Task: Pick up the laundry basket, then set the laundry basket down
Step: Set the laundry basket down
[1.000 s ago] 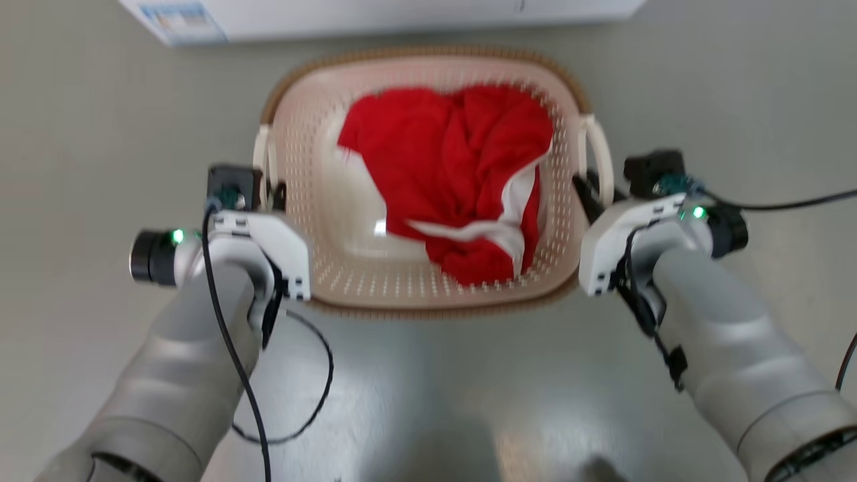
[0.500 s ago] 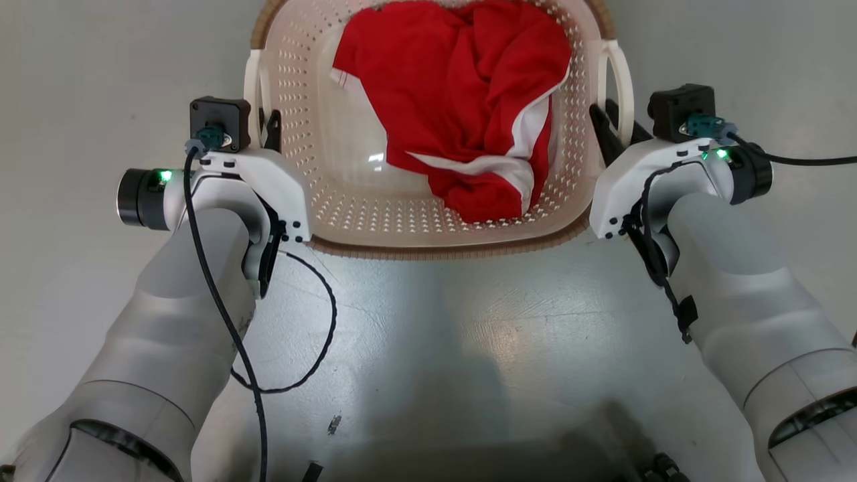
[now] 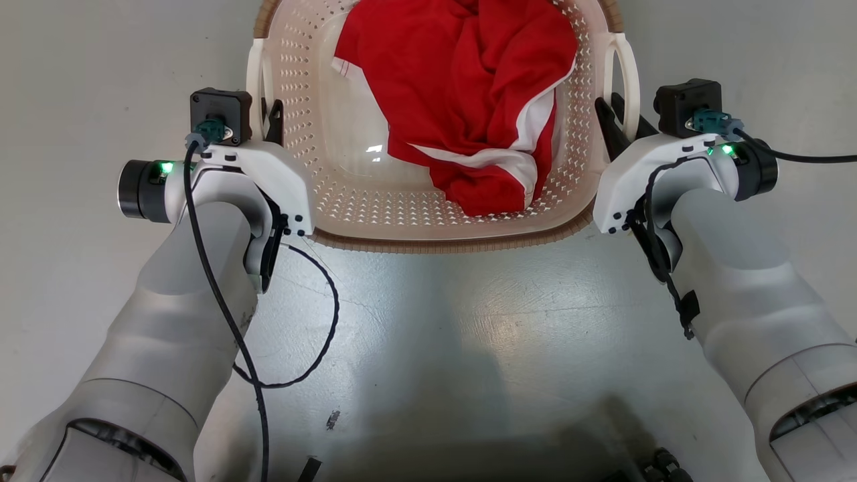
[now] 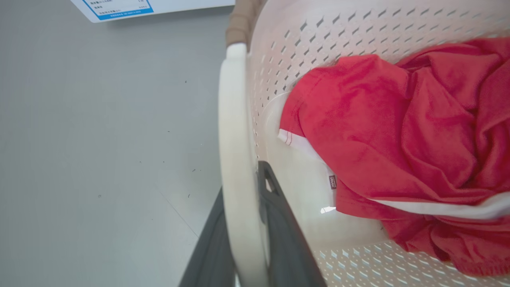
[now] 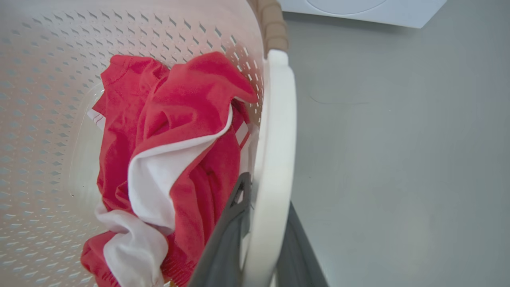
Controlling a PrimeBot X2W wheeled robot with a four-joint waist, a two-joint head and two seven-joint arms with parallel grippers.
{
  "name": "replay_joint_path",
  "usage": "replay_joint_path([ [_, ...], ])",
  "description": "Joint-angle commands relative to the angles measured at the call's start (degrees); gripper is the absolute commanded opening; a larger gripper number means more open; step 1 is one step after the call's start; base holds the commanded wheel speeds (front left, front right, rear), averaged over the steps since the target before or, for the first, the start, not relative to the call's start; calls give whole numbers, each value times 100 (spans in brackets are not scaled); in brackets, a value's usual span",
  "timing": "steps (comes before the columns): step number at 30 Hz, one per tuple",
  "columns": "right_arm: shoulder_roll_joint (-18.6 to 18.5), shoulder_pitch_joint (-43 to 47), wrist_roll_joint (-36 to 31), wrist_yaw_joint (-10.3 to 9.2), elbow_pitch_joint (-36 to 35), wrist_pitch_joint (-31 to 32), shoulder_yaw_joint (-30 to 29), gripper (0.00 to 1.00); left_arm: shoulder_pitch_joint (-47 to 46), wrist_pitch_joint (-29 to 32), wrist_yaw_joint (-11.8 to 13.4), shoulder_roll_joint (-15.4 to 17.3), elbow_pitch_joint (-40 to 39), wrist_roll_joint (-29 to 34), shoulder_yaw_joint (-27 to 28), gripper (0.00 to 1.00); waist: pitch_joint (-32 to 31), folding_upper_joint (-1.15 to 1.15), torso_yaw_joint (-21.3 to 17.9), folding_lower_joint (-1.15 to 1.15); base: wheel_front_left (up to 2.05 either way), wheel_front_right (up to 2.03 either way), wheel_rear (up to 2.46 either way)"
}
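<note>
The left jaws are clamped on the left loop handle (image 4: pixel 235 159) of the laundry basket (image 3: pixel 348 167); one dark finger (image 4: pixel 285 239) lies inside the loop beside the perforated wall and the other on the outer side, both pressed to the white band. The right jaws grip the right loop handle (image 5: pixel 275 159) the same way, with the inner finger (image 5: pixel 223 243) next to the wall and the outer one on the floor side. The basket thus sits between the two wrists, its brown near rim (image 3: pixel 442 244) just ahead of them and its far end cut off by the top of the head view. A crumpled red garment with white trim (image 3: pixel 469 87) lies inside, toward the right wall. Whether the basket's base rests on the floor cannot be told. Grey floor (image 3: pixel 469 335) lies open on both sides and toward the robot. A black cable (image 3: pixel 321 335) loops below the left wrist. A white appliance (image 4: pixel 119 6) stands beyond the basket's far end, with a strip of floor between them.
</note>
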Motion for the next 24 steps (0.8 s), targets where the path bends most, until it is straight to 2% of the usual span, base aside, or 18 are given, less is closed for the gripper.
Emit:
replay_joint_path([
  [1,122,106,-119,86,-8,-88,54,0,20,-33,-24,157,-58,124,97,0,4,0,3,0,0,0,0],
  [6,122,107,-127,86,36,-69,-3,0,10,-33,-41,123,-55,211,204,0,16,0,7,0,0,0,0],
  [7,122,101,-115,86,48,-80,-52,20,8,-33,-30,119,-70,210,248,28,22,0,3,0,0,0,0],
  [8,122,92,-123,86,60,-93,-86,48,6,-33,-16,119,-82,226,277,99,30,0,1,0,0,0,0],
  [9,122,83,-144,86,72,-105,-110,100,7,-33,3,119,-90,237,311,100,38,0,1,0,0,0,0],
  [24,122,46,-680,86,133,-279,-722,100,25,-34,-1,60,90,342,582,100,17,0,5,0,0,0,0],
])
